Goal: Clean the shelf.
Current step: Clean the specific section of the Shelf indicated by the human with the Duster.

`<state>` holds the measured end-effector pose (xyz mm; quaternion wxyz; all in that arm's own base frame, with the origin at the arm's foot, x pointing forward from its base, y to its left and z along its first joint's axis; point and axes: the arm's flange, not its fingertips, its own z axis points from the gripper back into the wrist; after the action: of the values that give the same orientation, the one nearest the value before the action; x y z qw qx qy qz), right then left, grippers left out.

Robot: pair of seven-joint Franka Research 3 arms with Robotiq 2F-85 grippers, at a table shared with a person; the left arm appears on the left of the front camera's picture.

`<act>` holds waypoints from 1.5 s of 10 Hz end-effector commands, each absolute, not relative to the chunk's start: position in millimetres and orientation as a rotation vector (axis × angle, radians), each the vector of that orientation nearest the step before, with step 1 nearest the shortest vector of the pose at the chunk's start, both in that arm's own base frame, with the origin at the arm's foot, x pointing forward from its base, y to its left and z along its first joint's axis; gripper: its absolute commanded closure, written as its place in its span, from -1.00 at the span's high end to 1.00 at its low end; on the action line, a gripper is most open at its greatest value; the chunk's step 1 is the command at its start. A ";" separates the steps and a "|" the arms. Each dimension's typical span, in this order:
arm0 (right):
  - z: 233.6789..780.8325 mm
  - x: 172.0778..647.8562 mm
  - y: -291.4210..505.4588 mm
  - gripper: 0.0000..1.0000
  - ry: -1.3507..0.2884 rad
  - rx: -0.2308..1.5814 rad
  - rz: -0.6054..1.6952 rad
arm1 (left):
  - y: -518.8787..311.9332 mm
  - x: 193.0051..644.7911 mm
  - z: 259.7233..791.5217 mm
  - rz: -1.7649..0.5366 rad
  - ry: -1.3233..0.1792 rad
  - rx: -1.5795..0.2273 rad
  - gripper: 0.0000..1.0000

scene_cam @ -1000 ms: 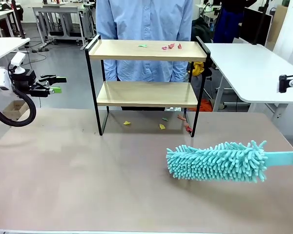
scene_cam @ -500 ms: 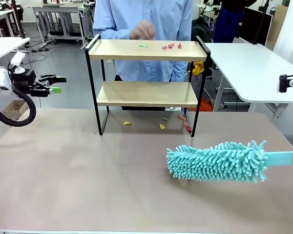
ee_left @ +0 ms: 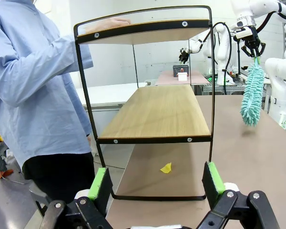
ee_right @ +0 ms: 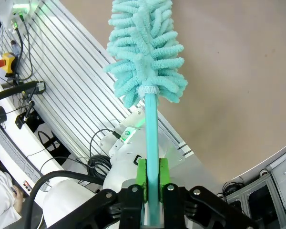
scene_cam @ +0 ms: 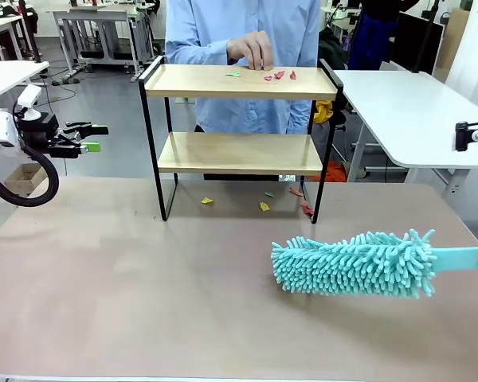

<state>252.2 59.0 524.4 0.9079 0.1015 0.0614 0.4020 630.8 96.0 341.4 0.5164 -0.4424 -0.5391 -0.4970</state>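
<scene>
The shelf [scene_cam: 239,83] stands at the far middle of the brown table, and small red and green paper scraps [scene_cam: 279,76] lie on its top board. A person's hand [scene_cam: 251,49] hovers over that board. More scraps [scene_cam: 264,206] lie on the table under the shelf. My right gripper [ee_right: 151,174] is shut on the handle of a teal fluffy duster [scene_cam: 354,264], which lies low over the table at the front right. My left gripper [scene_cam: 92,137] hangs open and empty at the far left, level with the lower board [ee_left: 157,112], and a yellow scrap [ee_left: 166,168] lies beyond it.
White tables stand to the right [scene_cam: 414,111] and left [scene_cam: 4,76] of the brown table [scene_cam: 143,294]. The person in a blue shirt [ee_left: 33,86] stands right behind the shelf.
The person's hand has come up and moved right over the shelf's top board. Both arms and the duster have stayed still.
</scene>
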 end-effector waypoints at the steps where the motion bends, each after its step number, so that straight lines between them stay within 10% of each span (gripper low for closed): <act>1: 526.1 251.0 59.5 -0.74 0.114 0.212 0.830 | 94.7 630.4 344.8 -1.200 -1.293 -1.056 1.00; 9: 524.4 252.2 59.0 -0.74 0.127 0.209 0.830 | 94.7 630.4 344.8 -1.200 -1.293 -1.056 1.00; 15: 650.1 193.8 174.7 -0.74 -0.238 0.334 0.759 | 94.7 630.4 344.8 -1.200 -1.293 -1.056 1.00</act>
<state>190.5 151.2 642.9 0.9002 0.1637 -0.0876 0.3939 630.8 95.9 341.4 0.5164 -0.4424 -0.5391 -0.4970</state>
